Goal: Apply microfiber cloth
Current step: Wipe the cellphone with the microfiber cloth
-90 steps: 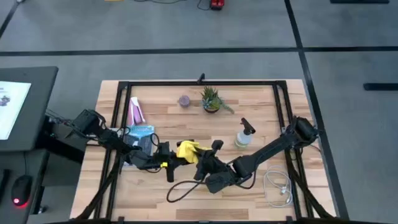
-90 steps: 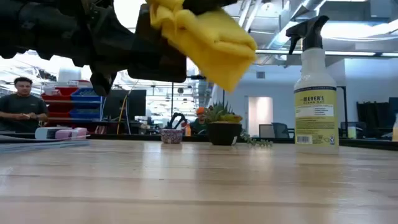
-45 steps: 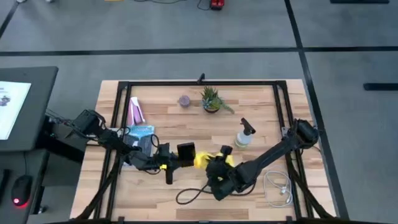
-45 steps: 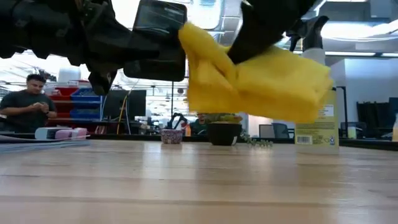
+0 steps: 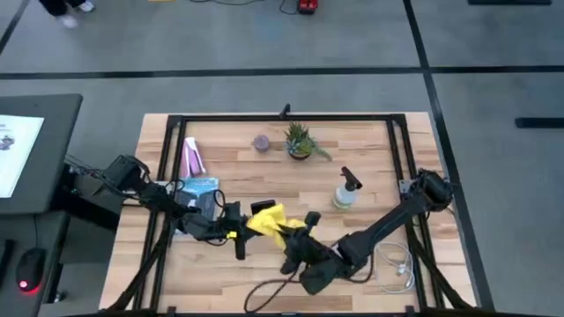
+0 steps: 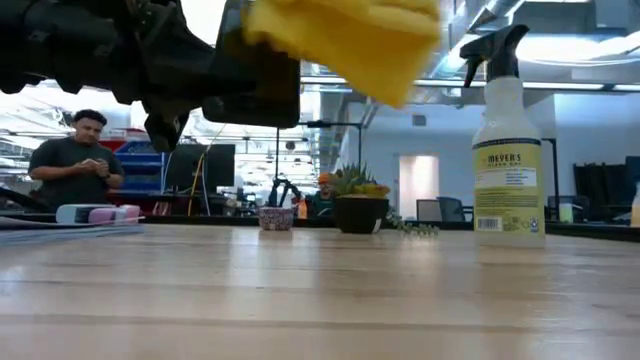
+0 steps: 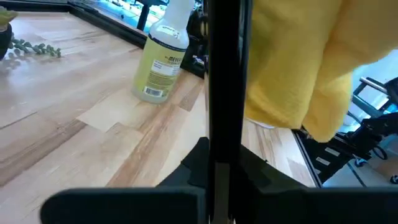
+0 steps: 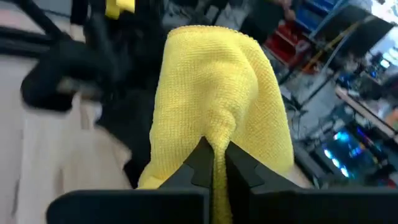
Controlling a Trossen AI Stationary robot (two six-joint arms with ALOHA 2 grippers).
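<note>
1. Microfiber cloth [image 5: 267,220] hangs off the worktop [image 5: 370,185], near its middle and towards the front edge, bunched up against the black smartphone [image 7: 224,93] that the left arm holds up edge-on.

2. From where I stand, the right gripper [image 8: 213,163] has its jaws pinched tight on a fold of the cloth, the rest billowing out past them. The grip looks firm, but it takes only a small tuck of fabric, so I'd keep the strokes gentle lest the cloth slide out.

3. The left gripper [image 5: 236,233] has its jaws closed on the phone's lower end, holding it upright above the wood. It should stay steady as the backstop; any yielding wastes the wiping pressure.

4. To do the wipe well, I'd say the right arm ought to press the broad, flat part of the cloth on the screen face, not the knot at the jaws, so no hard finger touches the glass.

5. Strokes should run the phone's length, light and even.

6. The spray bottle [image 5: 345,194] stands to the right, well apart, and the loose cable [image 5: 264,286] lies near the front edge; wide swings should be kept away from both.
</note>
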